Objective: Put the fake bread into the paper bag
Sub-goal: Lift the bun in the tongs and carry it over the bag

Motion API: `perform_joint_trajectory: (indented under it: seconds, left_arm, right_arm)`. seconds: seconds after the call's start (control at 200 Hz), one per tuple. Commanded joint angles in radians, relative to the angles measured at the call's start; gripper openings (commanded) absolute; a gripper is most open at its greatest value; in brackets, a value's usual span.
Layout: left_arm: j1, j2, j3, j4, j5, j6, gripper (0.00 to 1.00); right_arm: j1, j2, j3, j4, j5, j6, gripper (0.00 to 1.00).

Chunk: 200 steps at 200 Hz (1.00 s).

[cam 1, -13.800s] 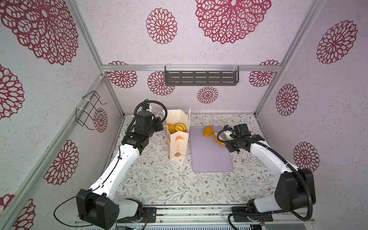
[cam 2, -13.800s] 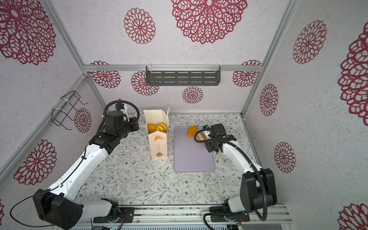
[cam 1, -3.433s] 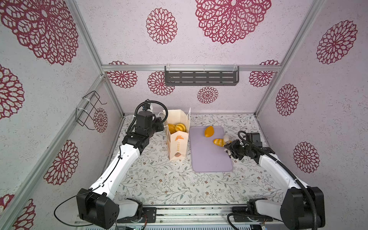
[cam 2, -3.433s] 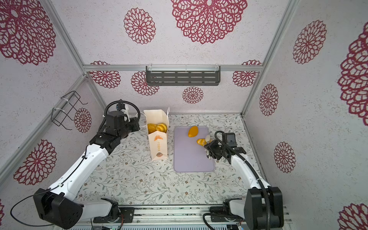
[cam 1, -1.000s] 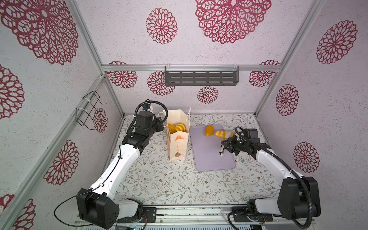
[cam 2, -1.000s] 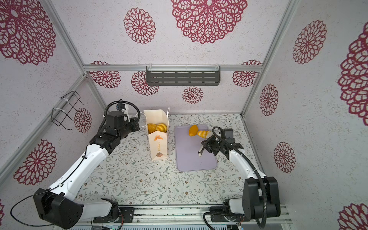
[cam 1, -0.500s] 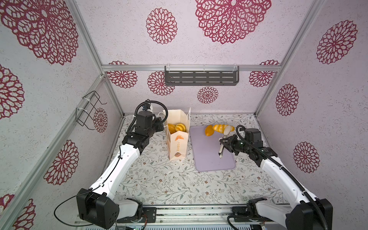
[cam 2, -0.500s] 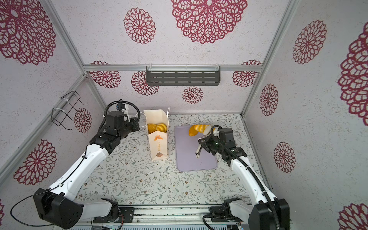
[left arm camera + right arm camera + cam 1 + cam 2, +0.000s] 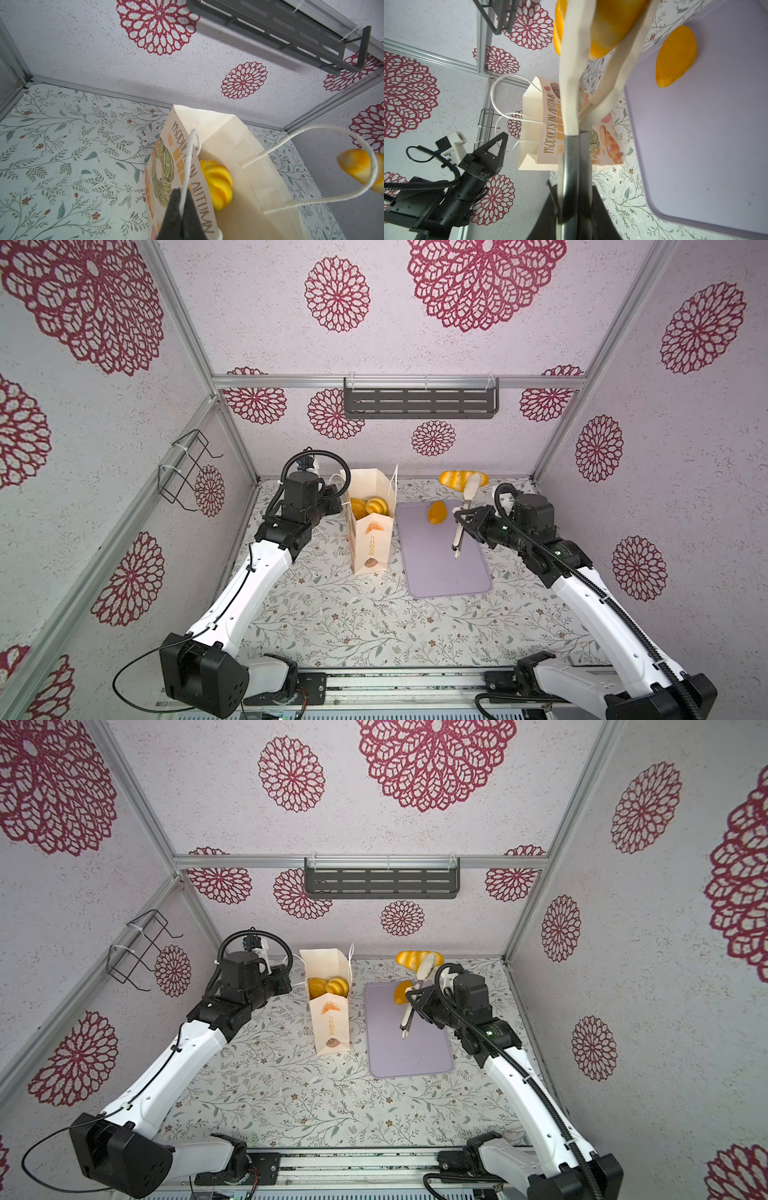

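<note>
Risk check, front to back.

Tray (image 9: 440, 576) is nearly bare, with one oval (image 9: 436, 512) at its far end. Right gripper (image 9: 462, 519) is clenched on the tongs (image 9: 457, 537), and the tongs are squeezed across the loaf (image 9: 451, 480). The loaf is in the air past the tray's far edge, right of the bag (image 9: 372, 547) and not over the mouth yet.

- Two-stage grip: a glossy loaf is pinched by a tool that is itself pinched. If the tongs twist in the jaws, or the loaf slides between the blades, it drops on the table.
- The tongs look to sit off the loaf's middle, though the blade hides part of it, so I'm not sure. If they do, the long end sags and rolls out.
- The loaf is carried crosswise and the mouth is narrow. Unless it's turned end-first, it bridges the rim.
- The free loop (image 9: 324, 126) stands up on the loaf's side of the mouth, so it could snag.
- Rolls (image 9: 218, 185) already sit high in the bag. The loaf may perch on them and stick out.

Left gripper (image 9: 181, 205) is clamped on the other cord (image 9: 191, 158), and that is the only thing steadying the bag. The paper is light, so a knock from the loaf or a tug on that cord could tip it or fold the mouth shut.
</note>
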Motion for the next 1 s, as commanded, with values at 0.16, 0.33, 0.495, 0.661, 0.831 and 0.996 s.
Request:
perform_joint_trajectory:
  seconds: [0.16, 0.33, 0.495, 0.661, 0.831, 0.996]
  left_arm:
    - [-0.005, -0.012, 0.003, 0.005, -0.001, 0.012, 0.00]
    - [-0.004, -0.012, 0.003, 0.005, 0.004, 0.010, 0.00]
    - [-0.006, -0.017, 0.003, 0.007, 0.003, 0.012, 0.00]
    - [-0.006, -0.015, 0.002, 0.007, 0.005, 0.010, 0.00]
    - [-0.005, -0.020, 0.003, 0.007, 0.000, 0.010, 0.00]
    - [-0.006, -0.022, 0.000, 0.010, 0.003, 0.010, 0.00]
  right_arm:
    - [0.096, -0.006, 0.126, 0.044, 0.106, -0.079, 0.04]
    - [0.197, 0.042, 0.233, 0.009, 0.172, -0.113, 0.03]
    - [0.286, 0.098, 0.323, -0.015, 0.238, -0.149, 0.03]
    - [0.378, 0.171, 0.418, -0.050, 0.300, -0.197, 0.03]
    - [0.463, 0.266, 0.541, -0.129, 0.370, -0.256, 0.03]
    - [0.509, 0.327, 0.597, -0.162, 0.406, -0.278, 0.03]
